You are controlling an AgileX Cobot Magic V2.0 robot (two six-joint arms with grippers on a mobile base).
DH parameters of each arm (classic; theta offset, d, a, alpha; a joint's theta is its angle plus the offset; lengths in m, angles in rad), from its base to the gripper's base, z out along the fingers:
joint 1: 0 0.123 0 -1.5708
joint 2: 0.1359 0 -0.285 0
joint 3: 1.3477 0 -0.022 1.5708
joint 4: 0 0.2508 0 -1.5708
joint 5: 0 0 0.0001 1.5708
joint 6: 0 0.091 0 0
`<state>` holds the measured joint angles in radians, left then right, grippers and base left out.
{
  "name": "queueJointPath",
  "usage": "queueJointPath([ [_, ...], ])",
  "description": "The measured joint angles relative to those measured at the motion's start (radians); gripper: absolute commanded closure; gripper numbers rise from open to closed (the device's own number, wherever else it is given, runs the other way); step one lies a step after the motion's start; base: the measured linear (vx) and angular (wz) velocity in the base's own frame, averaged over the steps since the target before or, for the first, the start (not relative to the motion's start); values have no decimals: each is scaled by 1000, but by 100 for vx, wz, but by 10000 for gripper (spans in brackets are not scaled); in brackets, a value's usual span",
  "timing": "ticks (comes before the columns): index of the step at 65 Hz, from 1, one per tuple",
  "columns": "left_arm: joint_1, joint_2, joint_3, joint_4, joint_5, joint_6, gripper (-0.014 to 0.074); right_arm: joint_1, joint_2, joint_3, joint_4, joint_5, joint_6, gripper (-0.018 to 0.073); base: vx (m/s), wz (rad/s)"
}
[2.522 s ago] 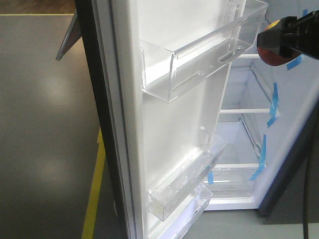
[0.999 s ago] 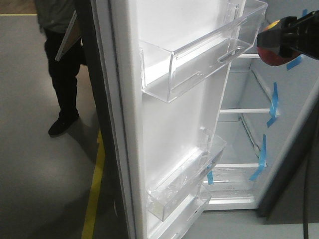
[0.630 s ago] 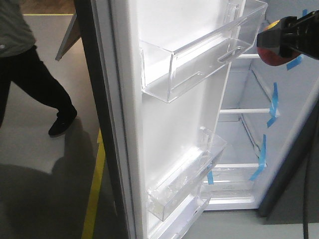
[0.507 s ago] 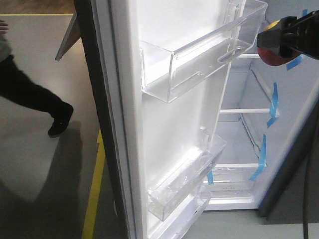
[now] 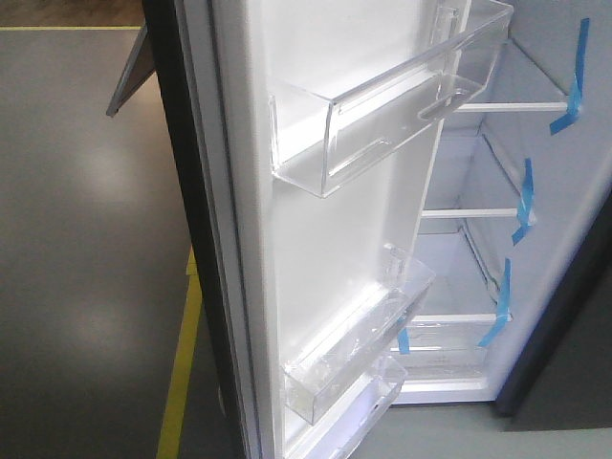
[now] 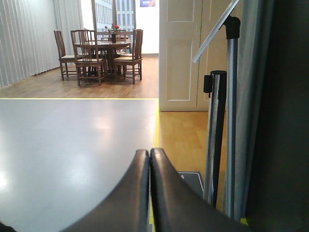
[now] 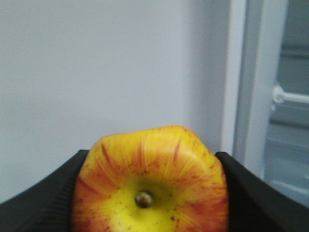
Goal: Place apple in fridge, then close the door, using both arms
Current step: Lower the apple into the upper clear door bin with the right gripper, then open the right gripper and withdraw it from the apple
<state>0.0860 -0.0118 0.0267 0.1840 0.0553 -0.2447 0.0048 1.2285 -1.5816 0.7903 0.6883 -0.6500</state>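
Your right gripper (image 7: pixel 150 195) is clamped on the apple (image 7: pixel 149 179). One black finger (image 7: pixel 43 208) sits on each flank at the widest part, and the stem dimple faces the wrist camera. The apple hangs in the air against a white inner wall of the fridge (image 5: pixel 574 220), with a white shelf rail (image 7: pixel 289 96) deeper in to one side. It rests on nothing, and the front view does not show it at all.

Treat it as firm and fairly light. The skin is shiny and the shape round, so I judge it can slip in the pads, and it will roll on a glass shelf (image 5: pixel 473 212) if you release it off level. It bruises too, so squeeze no harder than you need. A hold across the middle looks like the right one.

Your left gripper (image 6: pixel 149 162) has its fingers pressed together on nothing. It is outside the fridge, low over the grey floor (image 6: pixel 63 145). The door (image 5: pixel 316 239) stands wide open. It looks broad and stiff, so push its dark outer face with that closed tip.
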Motion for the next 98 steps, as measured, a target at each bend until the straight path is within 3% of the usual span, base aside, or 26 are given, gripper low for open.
queueJointPath([
  [13,0,0,0,0,0,0,602,0,161,-144,208,114,-127,567,0,0],
  [23,0,0,0,0,0,0,602,0,317,-219,273,199,-155,564,0,0],
  [37,0,0,0,0,0,0,602,0,440,-268,255,272,-160,545,0,0],
  [45,0,0,0,0,0,0,602,0,449,-273,251,282,-160,486,0,0],
  [54,0,0,0,0,0,0,602,0,447,-277,251,289,-160,365,0,0],
  [67,0,0,0,0,0,0,602,0,447,-277,231,313,-154,115,0,0],
  [75,0,0,0,0,0,0,602,0,447,-277,225,314,-151,19,0,0],
  [98,0,0,0,0,0,0,602,0,447,-277,228,312,-116,-3,0,0],
])
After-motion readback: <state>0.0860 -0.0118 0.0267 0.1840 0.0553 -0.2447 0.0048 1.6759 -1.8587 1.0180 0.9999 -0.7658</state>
